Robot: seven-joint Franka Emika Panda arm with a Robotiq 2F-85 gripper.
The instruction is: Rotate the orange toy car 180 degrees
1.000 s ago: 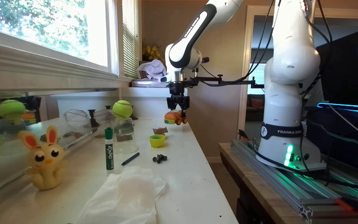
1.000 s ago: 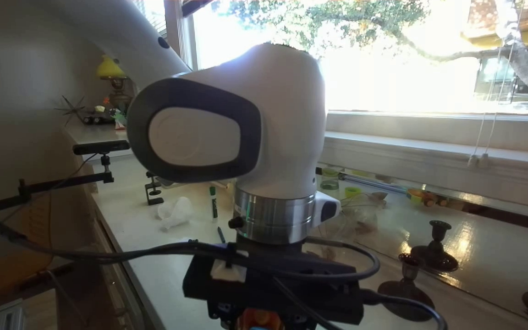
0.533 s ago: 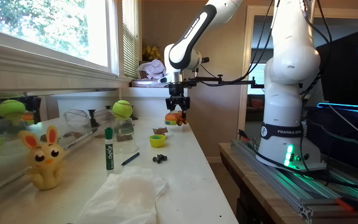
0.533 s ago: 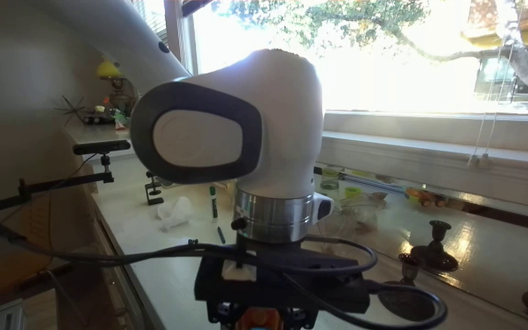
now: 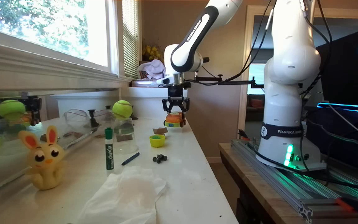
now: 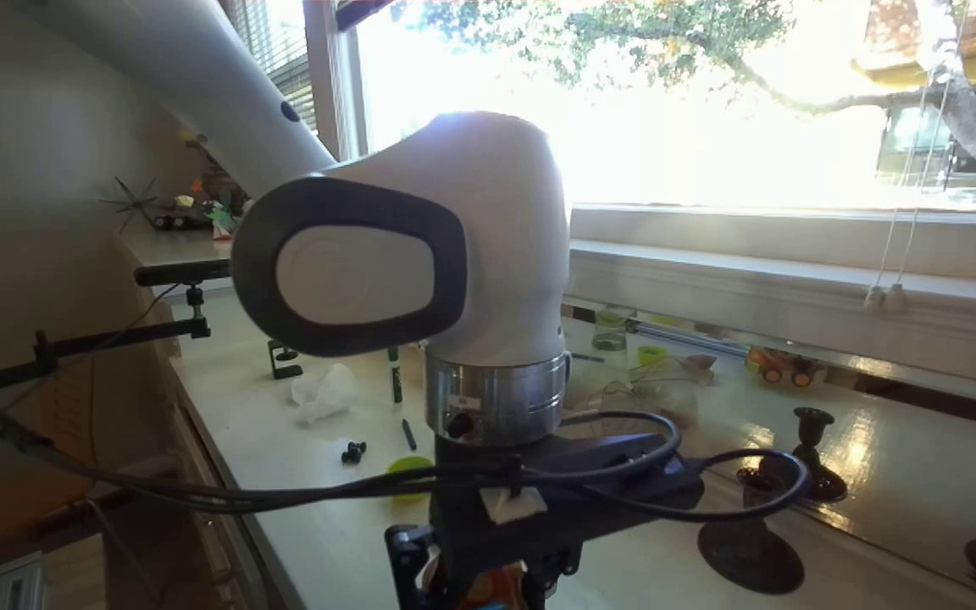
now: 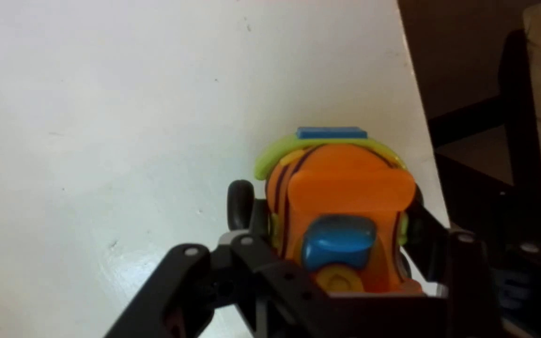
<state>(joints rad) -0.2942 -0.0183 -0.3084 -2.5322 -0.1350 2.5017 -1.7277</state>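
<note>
Near the desk edge [image 7: 404, 75] facing the robot base [image 5: 277, 149]: orange toy car [image 7: 345, 190] in gripper [image 7: 338, 219].
Fingers [image 7: 259, 218] part-spread, clamped on both its flanks; can't tell whether it is lifted.

wide white-framed window [image 5: 47, 32] showed in both exterior views, bright daylight, green foliage [image 6: 674, 42] outside. pale narrow slatted blind [image 5: 130, 37] hung just past it. thin white pull cords [image 6: 894, 296] dangled in an exterior view. long glossy white counter [image 5: 194, 199] ran below the window, mirror-like reflective panel [image 6: 920, 457] along its back. plain beige wall [image 5: 216, 124] stood at the far end; cream-framed doorway [image 5: 249, 34] beside it opened to a dimmer room [image 5: 257, 25] with a reddish cushion [image 5: 256, 103]. white baseboard [image 5: 213, 159] and dull brown floor [image 5: 227, 179] showed beyond the counter edge. light wood-topped table [image 5: 263, 186] stood near, apart from the counter.
</note>
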